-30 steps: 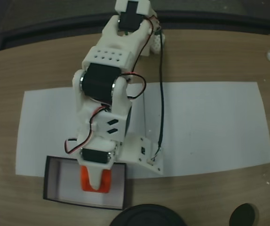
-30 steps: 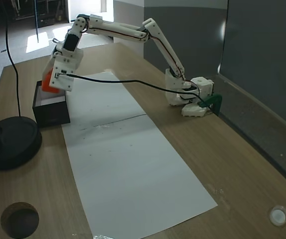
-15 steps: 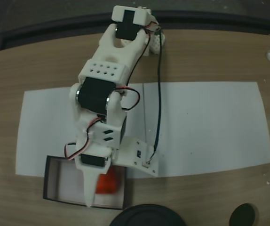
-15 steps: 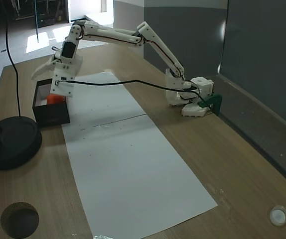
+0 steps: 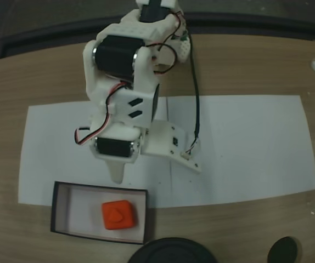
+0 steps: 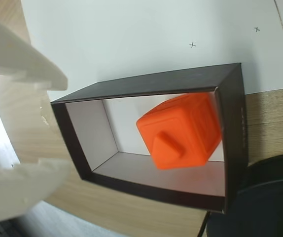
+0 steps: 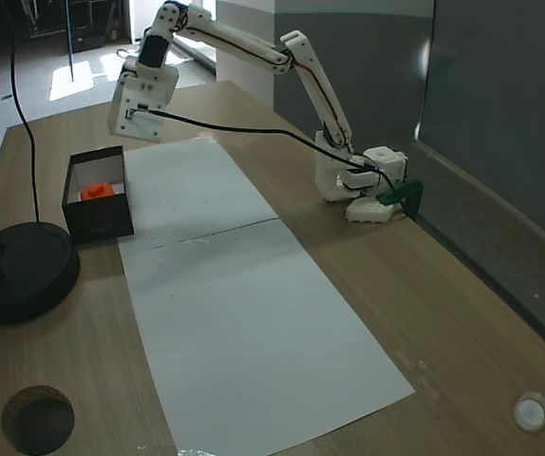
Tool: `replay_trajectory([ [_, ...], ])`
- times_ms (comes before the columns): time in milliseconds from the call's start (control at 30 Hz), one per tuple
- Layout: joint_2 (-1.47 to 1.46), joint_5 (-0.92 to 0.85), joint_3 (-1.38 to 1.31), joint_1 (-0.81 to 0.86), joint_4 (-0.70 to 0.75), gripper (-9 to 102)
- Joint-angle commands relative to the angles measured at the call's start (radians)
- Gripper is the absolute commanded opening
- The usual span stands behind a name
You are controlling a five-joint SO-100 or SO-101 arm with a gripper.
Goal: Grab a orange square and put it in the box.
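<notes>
orange and blocky, the orange square [image 5: 119, 215] sat inside the box [image 5: 60, 208], toward its right half in a fixed view, a raised bump on its face. the jaws [image 6: 25, 126] hung released and empty above the white paper [image 5: 245, 148] on the wooden surface [image 5: 48, 76].

The box [image 5: 62, 215] is open at the top, and the orange square [image 5: 119, 214] sits in its right part in a fixed view, leaving bare floor on the left where fingers could come down. Thin black walls ring the cube on all sides, and a round black base [image 5: 171, 251] stands just beside the box's near right corner. The white paper sheet [image 7: 253, 313] lies flat and bare over most of the table [image 7: 462, 342], so approach across it is free.
</notes>
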Motion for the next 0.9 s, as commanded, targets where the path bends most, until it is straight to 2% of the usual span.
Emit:
replay_trajectory([
  [0,0.173,-0.003,-0.046,-0.025,0.032,3],
  [133,0.342,0.006,0.094,-0.038,0.032,2],
  [400,0.848,-0.003,0.629,-0.124,0.006,2],
  [700,1.546,-0.002,1.236,-0.235,-0.206,1],
  [867,1.816,-0.002,1.462,-0.241,-0.276,1],
])
